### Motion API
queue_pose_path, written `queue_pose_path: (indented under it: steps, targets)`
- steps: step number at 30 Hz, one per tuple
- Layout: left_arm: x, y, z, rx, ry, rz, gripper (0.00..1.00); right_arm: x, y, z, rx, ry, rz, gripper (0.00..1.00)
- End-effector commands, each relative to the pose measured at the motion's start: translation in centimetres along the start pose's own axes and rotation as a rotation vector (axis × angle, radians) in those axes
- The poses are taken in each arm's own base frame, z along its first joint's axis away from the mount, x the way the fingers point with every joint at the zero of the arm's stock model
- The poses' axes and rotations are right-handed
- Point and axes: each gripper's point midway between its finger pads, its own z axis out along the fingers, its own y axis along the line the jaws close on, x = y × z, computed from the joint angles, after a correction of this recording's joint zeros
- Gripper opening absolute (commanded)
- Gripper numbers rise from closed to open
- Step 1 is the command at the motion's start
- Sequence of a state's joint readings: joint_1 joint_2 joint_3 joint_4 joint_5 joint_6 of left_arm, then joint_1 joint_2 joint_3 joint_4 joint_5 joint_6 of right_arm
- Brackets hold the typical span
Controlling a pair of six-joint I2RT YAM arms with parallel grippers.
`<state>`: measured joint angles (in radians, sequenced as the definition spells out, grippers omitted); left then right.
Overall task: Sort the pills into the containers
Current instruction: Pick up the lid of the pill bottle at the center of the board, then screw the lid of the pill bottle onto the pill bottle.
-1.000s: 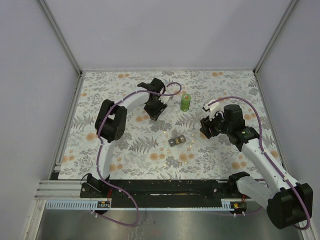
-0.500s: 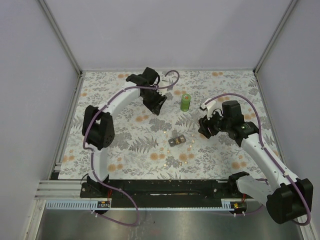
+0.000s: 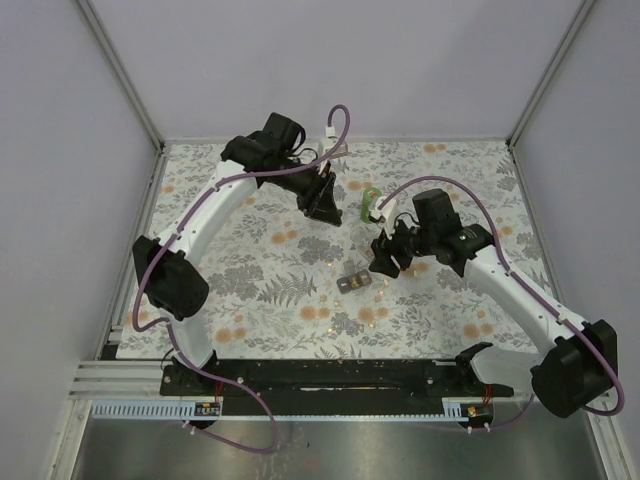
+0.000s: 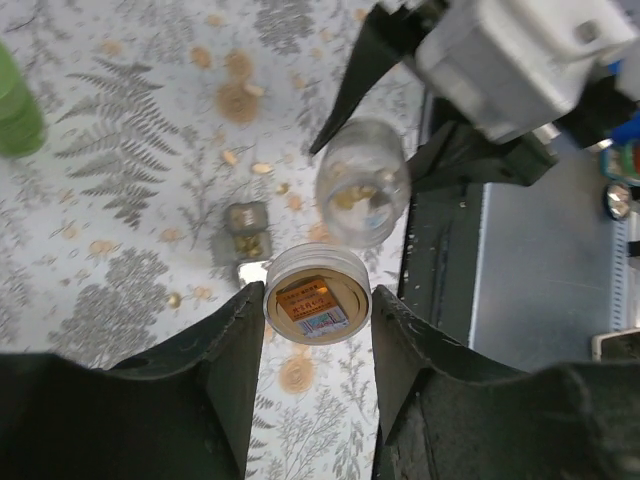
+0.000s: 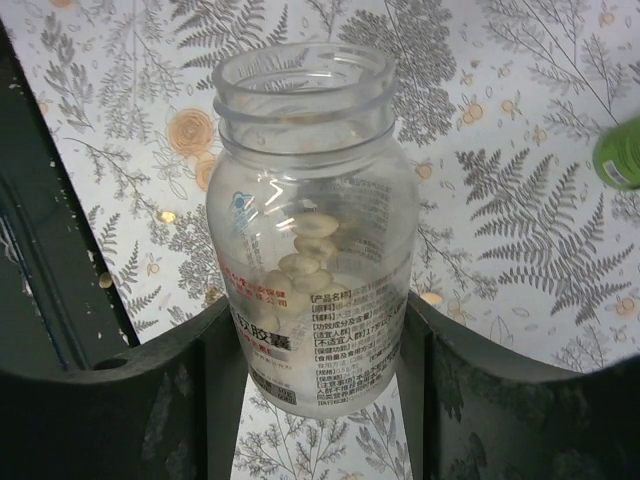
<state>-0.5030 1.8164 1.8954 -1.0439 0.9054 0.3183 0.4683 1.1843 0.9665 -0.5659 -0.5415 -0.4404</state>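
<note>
**Cap in one pincer, open bottle in the other**

The left pincer (image 4: 318, 305) is clamped on a round white cap (image 4: 317, 290). Its two dark fingers press the cap's rim from either side, and an orange label shows on the face turned to the wrist camera.

The right pincer (image 5: 315, 385) is clamped on a clear bottle (image 5: 312, 230), with a finger against each side of the lower body. The bottle's mouth is uncovered. A small heap of pale pills (image 5: 305, 262) lies inside it, behind a printed label.

From the left wrist, the bottle appears just beyond the cap and apart from it, its mouth turned toward that camera.

In the top view both pincers are over the middle of the floral surface (image 3: 250, 290), the left one farther back and the right one nearer the front.

A small grey box (image 3: 353, 281) sits on the surface just beside the right pincer. The left wrist view shows yellowish pills inside it.

A few loose pills (image 4: 262, 168) lie on the surface beyond the box.

A green bottle (image 3: 372, 203) stands between the two pincers, partly hidden by the right arm's cable.
</note>
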Motion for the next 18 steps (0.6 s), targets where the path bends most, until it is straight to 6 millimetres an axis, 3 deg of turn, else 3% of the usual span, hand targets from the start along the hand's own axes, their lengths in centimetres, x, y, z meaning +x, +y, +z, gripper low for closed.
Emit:
queue_pose_path:
  steps: [1, 18]
  targets:
    - [-2.0, -4.2, 0.0, 0.198, -0.084, 0.073, 0.0, -3.8, 1.4, 0.2, -0.089, -0.079, -0.053, 0.0]
    - [-0.8, -4.3, 1.5, 0.209, -0.053, 0.131, 0.0, -4.0, 3.5, 0.3, -0.206, -0.054, -0.049, 0.0]
